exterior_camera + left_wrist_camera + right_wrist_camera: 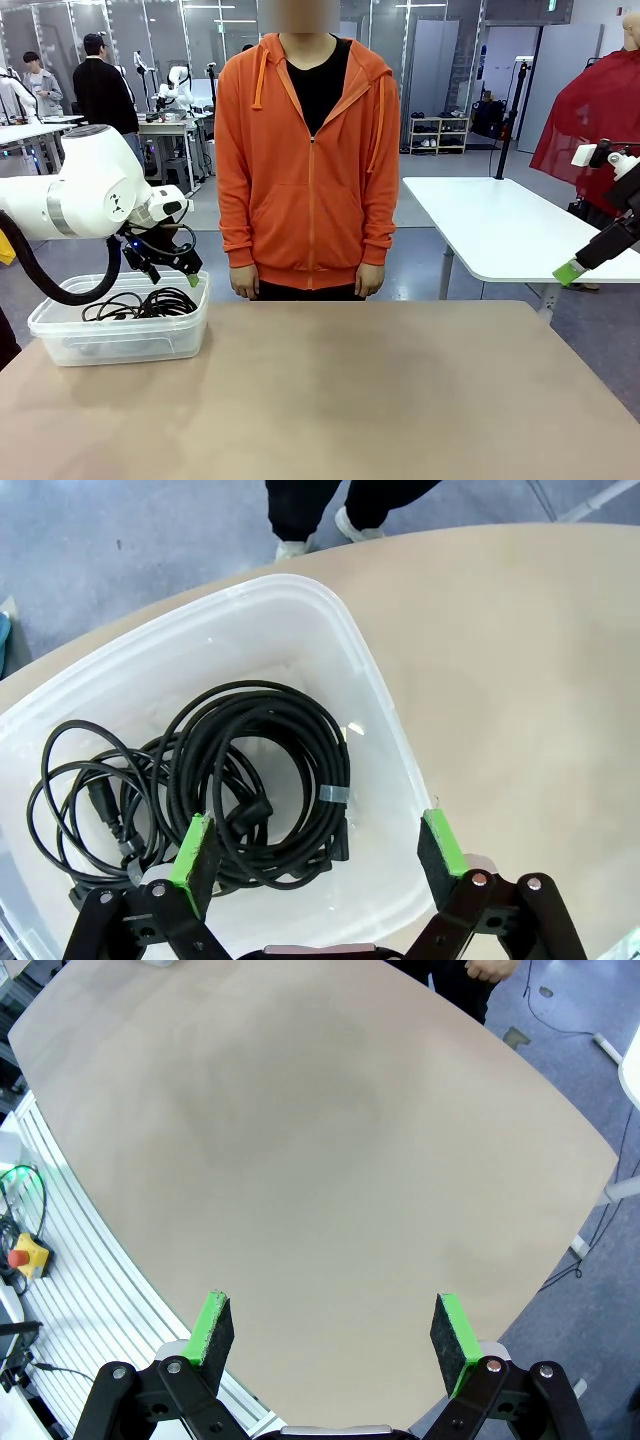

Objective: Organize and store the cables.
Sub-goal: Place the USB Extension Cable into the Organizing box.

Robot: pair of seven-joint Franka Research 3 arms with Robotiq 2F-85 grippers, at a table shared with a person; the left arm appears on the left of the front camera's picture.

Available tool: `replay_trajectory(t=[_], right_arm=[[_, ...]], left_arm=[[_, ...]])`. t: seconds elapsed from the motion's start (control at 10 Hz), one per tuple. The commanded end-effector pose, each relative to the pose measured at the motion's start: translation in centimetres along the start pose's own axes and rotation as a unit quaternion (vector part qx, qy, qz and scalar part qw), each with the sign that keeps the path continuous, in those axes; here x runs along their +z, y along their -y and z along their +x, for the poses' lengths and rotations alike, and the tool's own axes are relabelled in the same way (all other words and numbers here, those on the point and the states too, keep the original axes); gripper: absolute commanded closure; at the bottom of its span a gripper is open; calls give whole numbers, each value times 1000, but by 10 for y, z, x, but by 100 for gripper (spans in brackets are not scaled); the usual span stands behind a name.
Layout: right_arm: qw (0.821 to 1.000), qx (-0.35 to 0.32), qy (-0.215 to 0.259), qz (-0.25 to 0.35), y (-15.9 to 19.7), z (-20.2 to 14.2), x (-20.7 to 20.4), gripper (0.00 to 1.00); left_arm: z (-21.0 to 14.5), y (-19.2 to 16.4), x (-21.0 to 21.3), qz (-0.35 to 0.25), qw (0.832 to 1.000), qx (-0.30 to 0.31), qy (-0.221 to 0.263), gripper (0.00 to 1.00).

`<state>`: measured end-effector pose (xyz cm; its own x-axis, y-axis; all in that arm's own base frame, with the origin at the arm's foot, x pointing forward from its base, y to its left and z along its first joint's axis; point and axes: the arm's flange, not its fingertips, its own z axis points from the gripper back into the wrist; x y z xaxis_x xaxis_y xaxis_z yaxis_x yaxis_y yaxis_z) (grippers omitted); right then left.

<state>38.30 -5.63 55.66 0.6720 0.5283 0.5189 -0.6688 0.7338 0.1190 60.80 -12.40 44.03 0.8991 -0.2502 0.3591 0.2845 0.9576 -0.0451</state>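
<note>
Far left of the worktop [350, 390], a tan, rounded-edge surface: one clear plastic storage tub [120, 340] with rounded corners, holding the cables [250, 790], several thin black cords wound into loose coils that lie overlapping on the tub floor. The largest coil is bound at one point by a pale band; a smaller, looser coil lies beside it, with a moulded plug end among the strands. Handling, by judgement: light, limp and springy, apt to uncoil, snag on neighbouring loops and drag them along; surface smooth, not fragile. Best hold looks to be across the bundled strands near the pale band, where the loops are gathered, rather than on a single strand or a plug. Directly above the tub: left tool [318, 848], black with green pads, jaws spread wide, holding nothing, one finger over the coils and the other near the tub's rim. Centre, far side: a person in an orange hooded jacket, hands hanging at the sides. Far right, off the worktop's edge: right tool [333, 1332], jaws likewise spread wide and empty, over bare worktop.
</note>
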Motion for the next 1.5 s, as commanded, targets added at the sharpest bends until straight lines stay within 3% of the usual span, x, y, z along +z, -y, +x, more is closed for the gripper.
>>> replay_trajectory(t=[0.0,1.4], right_arm=[[1000,3,-4,-2,1,0,1,0],[1000,3,-4,-2,1,0,1,0]], left_arm=[[0,-2,-1,1,1000,-8,0,0],[0,-2,-1,1,1000,-8,0,0]])
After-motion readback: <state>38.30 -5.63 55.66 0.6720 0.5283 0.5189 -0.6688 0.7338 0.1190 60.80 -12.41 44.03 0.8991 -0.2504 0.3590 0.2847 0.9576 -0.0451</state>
